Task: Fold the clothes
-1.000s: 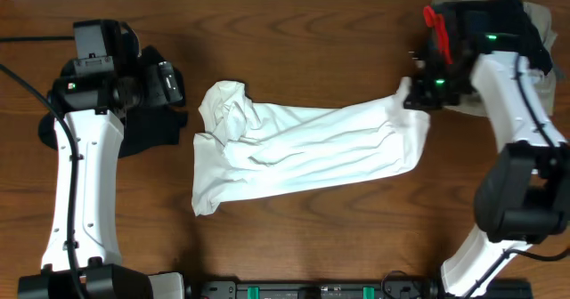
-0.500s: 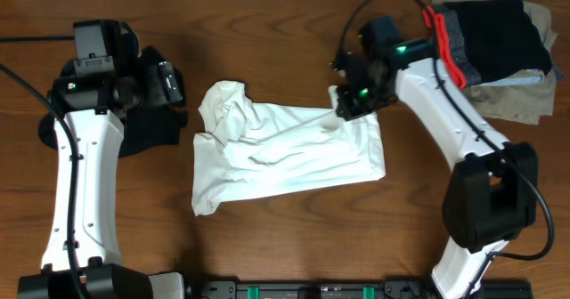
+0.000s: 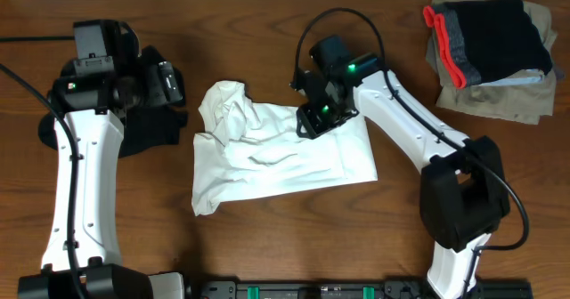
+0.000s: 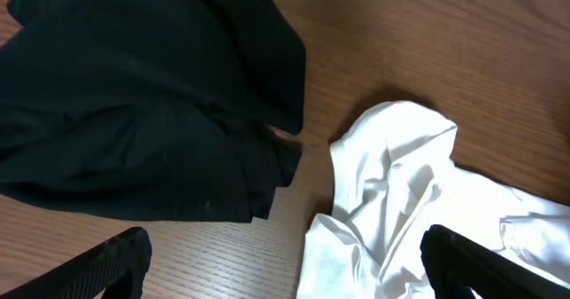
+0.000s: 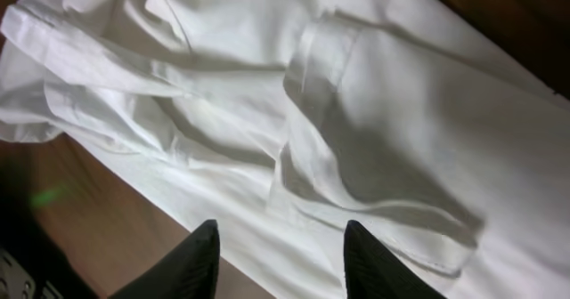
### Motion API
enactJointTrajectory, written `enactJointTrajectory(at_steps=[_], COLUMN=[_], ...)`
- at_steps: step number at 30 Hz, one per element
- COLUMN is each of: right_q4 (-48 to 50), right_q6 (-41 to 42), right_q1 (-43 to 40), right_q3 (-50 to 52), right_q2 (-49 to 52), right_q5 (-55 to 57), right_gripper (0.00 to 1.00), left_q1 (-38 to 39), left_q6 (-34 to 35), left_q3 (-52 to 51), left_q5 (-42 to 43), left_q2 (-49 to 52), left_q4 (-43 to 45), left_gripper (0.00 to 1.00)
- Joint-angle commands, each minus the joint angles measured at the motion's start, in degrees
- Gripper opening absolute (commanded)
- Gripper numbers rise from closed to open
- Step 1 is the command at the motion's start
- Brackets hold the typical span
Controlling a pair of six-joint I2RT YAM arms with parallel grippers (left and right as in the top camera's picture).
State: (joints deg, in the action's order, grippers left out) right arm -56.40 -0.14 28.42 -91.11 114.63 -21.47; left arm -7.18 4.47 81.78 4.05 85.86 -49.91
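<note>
Carried across since a second ago, the white T-shirt [image 3: 258, 161] is laid doubled and creased just beneath the right gripper [image 5: 278, 262], whose jaws are seen parted, nothing grasped.

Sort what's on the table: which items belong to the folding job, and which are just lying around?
In the job:
- white T-shirt, partly folded, mid-table
- black garment, crumpled at the left side

Lying about:
- grey garment with red-orange trim, in the pile at the far right corner
- khaki-olive garment, at the bottom of that same pile
</note>
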Motion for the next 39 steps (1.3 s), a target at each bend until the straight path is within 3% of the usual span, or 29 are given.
enactJointTrajectory(at_steps=[1, 12, 29, 39], right_q4=[-1.73, -3.26, 4.66, 8.5], right_q6=[0.55, -0.13, -0.11, -0.09], right_q1=[-0.68, -1.53, -1.46, -1.64], right_q3=[-2.4, -1.2, 7.34, 7.34], right_q2=[0.02, 0.52, 1.88, 1.88], right_q5=[-0.59, 12.11, 11.04, 18.67], right_gripper=[0.44, 0.43, 0.42, 0.51], left_q1=[-0.2, -0.2, -0.2, -0.2], left_q6=[-0.33, -0.33, -0.33, -0.33], left_q3=[-0.07, -0.07, -0.07, -0.07], left_q5=[-0.7, -0.7, -0.7, -0.7], left_q2=[0.31, 0.31, 0.31, 0.31], left_q4=[0.24, 0.37, 0.35, 0.35], left_gripper=[0.98, 0.98, 0.98, 0.98])
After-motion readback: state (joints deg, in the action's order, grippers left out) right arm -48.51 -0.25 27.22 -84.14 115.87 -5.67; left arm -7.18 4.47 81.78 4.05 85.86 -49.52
